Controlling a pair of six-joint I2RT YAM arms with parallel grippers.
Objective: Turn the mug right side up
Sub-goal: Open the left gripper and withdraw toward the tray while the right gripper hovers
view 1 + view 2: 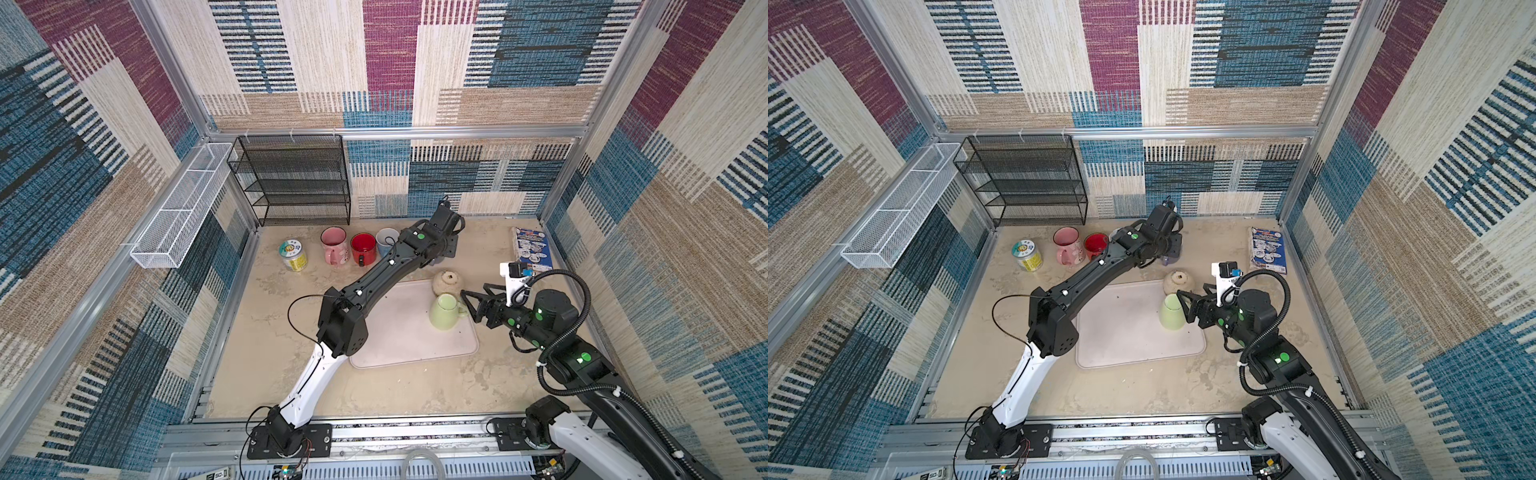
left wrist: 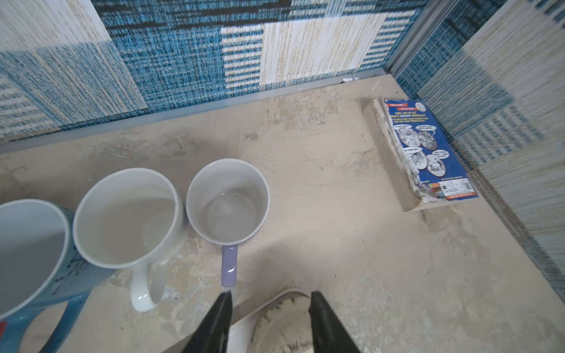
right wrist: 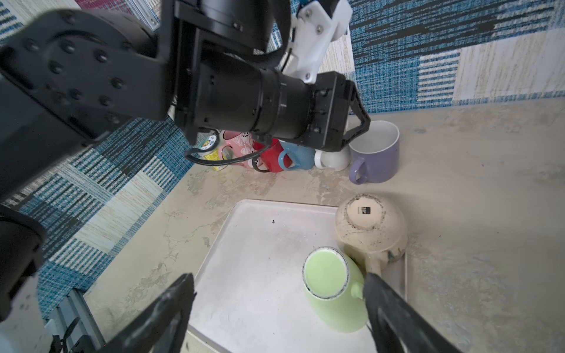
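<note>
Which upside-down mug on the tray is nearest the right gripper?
The light green mug, base up, just ahead of the open right gripper; the speckled beige mug sits beyond it.

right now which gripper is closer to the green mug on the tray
Right. The right gripper is open right at the green mug, beside its handle. The left gripper is off at the back row, near the purple mug.
</note>
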